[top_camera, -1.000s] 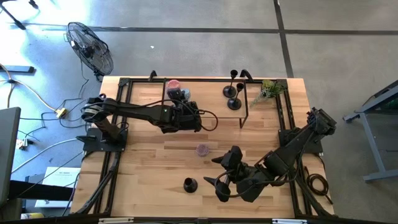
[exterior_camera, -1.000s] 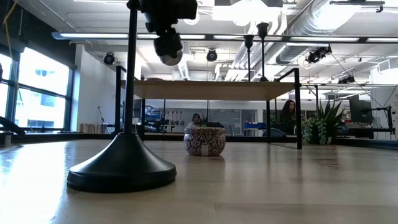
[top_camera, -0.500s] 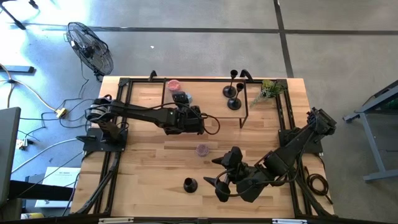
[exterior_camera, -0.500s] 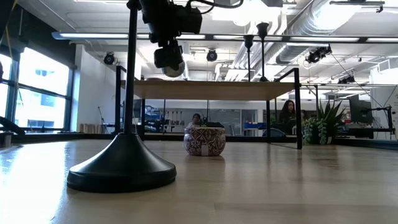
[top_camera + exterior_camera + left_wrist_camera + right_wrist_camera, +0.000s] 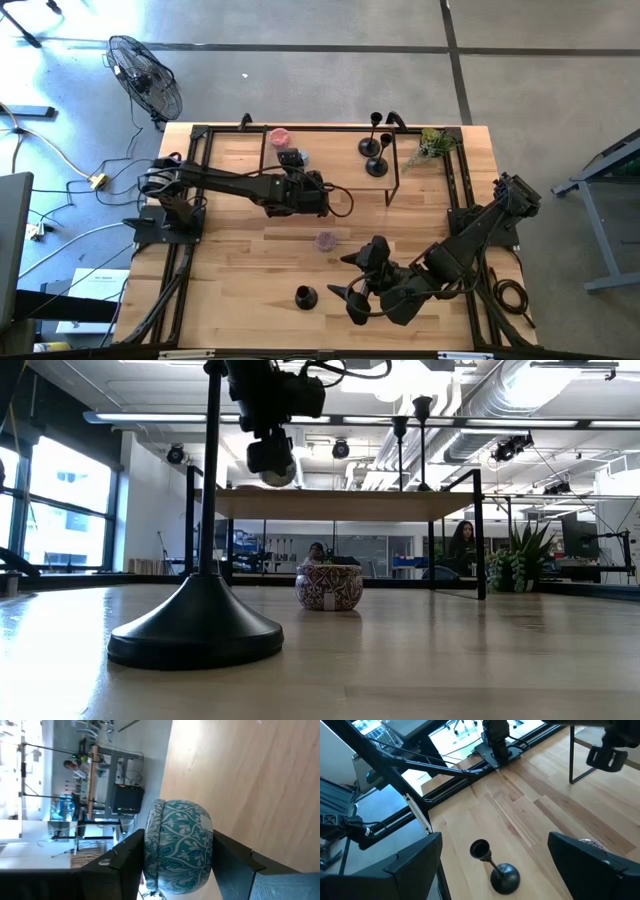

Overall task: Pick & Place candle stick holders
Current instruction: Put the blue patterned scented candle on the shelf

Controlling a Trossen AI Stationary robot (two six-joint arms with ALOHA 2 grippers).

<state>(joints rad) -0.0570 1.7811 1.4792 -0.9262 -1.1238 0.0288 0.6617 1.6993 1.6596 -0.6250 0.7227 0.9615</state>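
Note:
One black candle stick holder point(image 5: 305, 297) stands upright on its round base point(image 5: 195, 630) near the table's front; in the right wrist view it point(image 5: 496, 869) lies beyond my open right gripper point(image 5: 494, 842), whose fingers stand apart from it. Two more holders point(image 5: 375, 146) point(image 5: 377, 166) stand on a raised shelf point(image 5: 340, 503) at the back. My left gripper point(image 5: 177, 870), over the table's far middle, is shut on a teal patterned tin point(image 5: 177, 845), which also shows in the high view point(image 5: 291, 158). My left gripper pinches the teal tin between its two fingers. One finger lies against the lid end point(image 5: 148, 840), the other against the opposite flat end point(image 5: 213, 840). The fingers slant down toward the table's far edge. The tin hangs clear above the table point(image 5: 273, 460).
A small purple patterned tin point(image 5: 326, 240) sits mid-table, a pink object point(image 5: 279, 135) at the back left, and a potted plant point(image 5: 436, 146) at the back right. Black frame rails point(image 5: 190, 200) run along both sides. People sit in the room beyond point(image 5: 465, 540).
My left gripper has sunk a little with the teal tin and rolled slightly, drawing away from over the pink object, which now shows uncovered. The tin stays held clear of the table.

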